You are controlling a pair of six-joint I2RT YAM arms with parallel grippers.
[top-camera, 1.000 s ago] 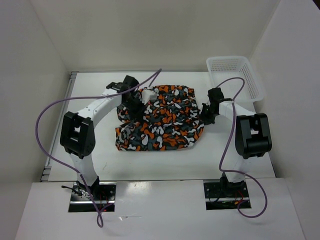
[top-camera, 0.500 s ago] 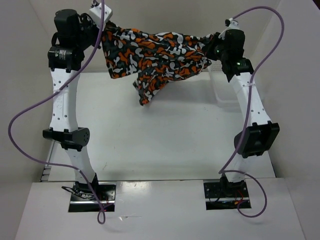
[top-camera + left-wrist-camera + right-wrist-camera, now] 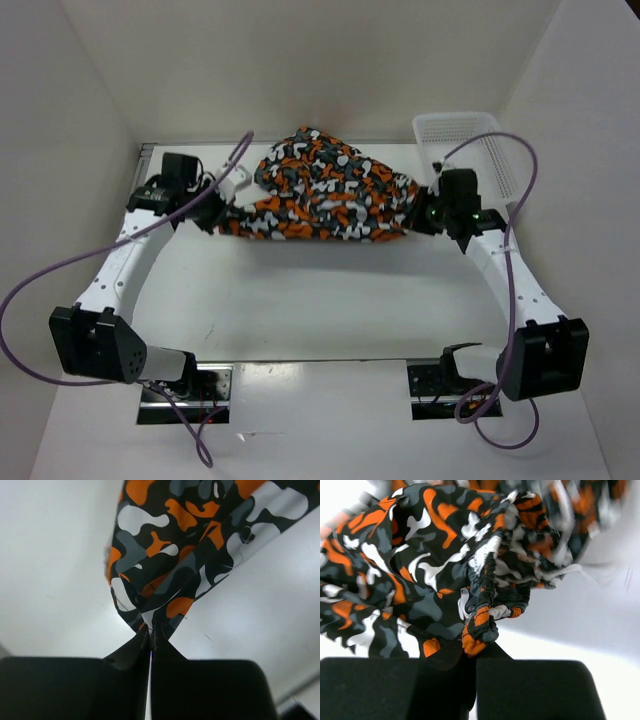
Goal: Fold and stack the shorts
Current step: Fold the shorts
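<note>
Our left gripper [image 3: 218, 207] and right gripper [image 3: 420, 217] each pinch the shorts [image 3: 320, 195] tight; we should pull them flat and lower slowly.

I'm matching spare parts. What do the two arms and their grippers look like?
The left arm and right arm have white links and boxy black joint housings. The left gripper and right gripper are black. A thin purple cable loops off each arm.
</note>
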